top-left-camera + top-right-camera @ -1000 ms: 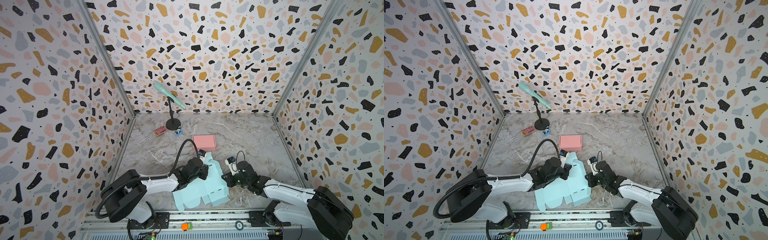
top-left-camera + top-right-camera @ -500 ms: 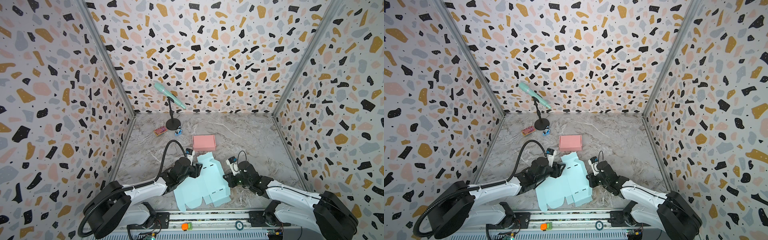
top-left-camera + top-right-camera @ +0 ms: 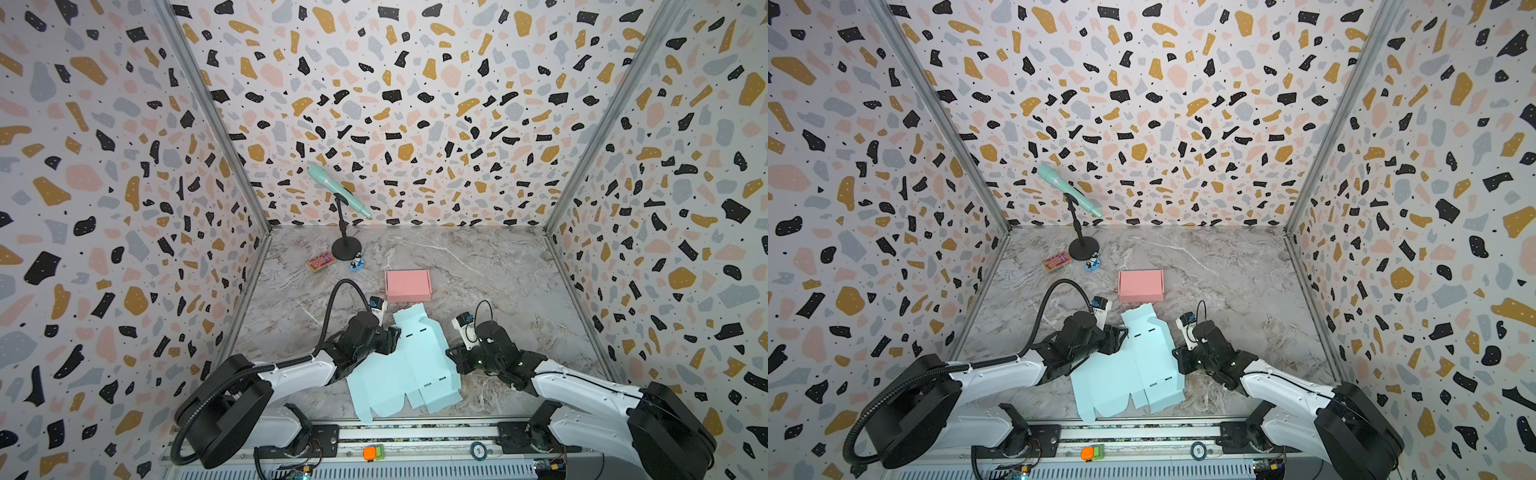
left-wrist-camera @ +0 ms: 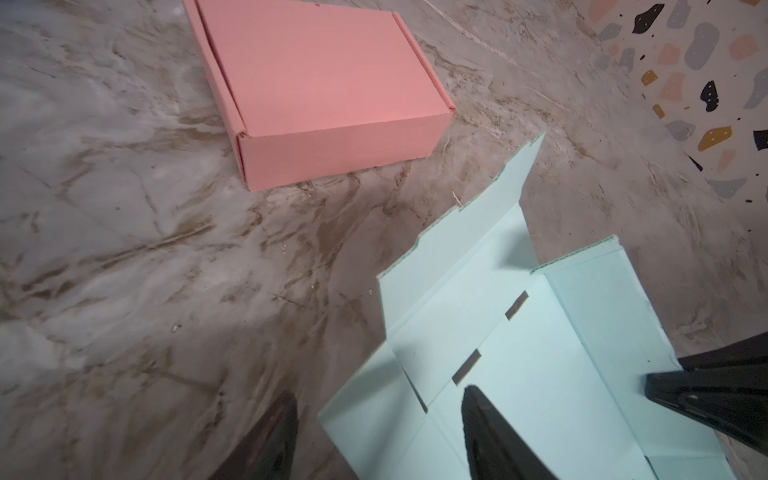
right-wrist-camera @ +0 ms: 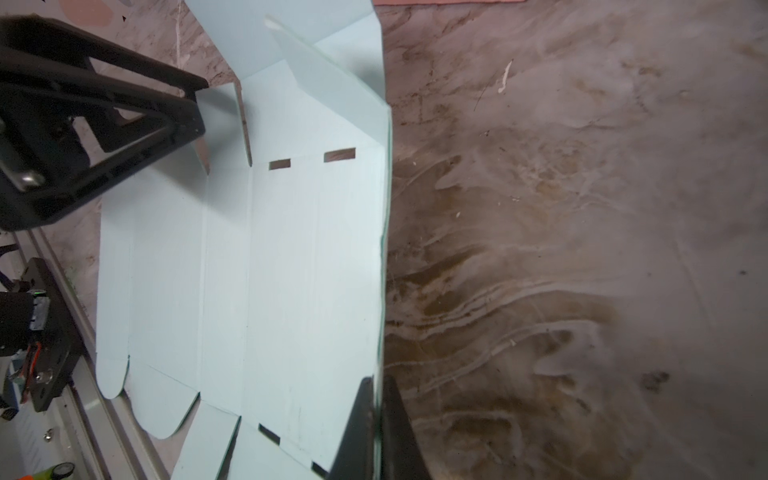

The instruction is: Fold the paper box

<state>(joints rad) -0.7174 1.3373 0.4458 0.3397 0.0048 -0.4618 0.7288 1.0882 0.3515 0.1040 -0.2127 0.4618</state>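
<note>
Nearest the front rail, the paper box (image 3: 407, 365) (image 3: 1133, 365) lies as a pale blue cut sheet, mostly flat on the marble table (image 3: 498, 266), between the two arms. The right gripper (image 3: 453, 357) is closed on the sheet's right-hand edge. The right wrist view shows that thin edge (image 5: 380, 249) standing up and pinched between the two fingers (image 5: 357, 415), a detail the top views hide under the wrist. The left gripper (image 3: 388, 338) sits at the sheet's left edge with its jaws apart and nothing held. In the left wrist view one finger (image 4: 270, 440) is over bare table and its partner over the sheet (image 4: 519, 374), with the sheet's corner between them. By my reading the fold has barely begun: one side panel and a far flap (image 4: 511, 183) are tilted up, while the walls, the tabs for the slots (image 5: 338, 154) and the lid all remain to be formed. Only the top views give the whole outline and what lies beyond it. Just past the sheet is a finished pink box (image 3: 407, 286), and further back are a card (image 3: 321, 262), a small toy (image 3: 356, 264) and a microphone on its stand (image 3: 338, 191) near the back wall.
</note>
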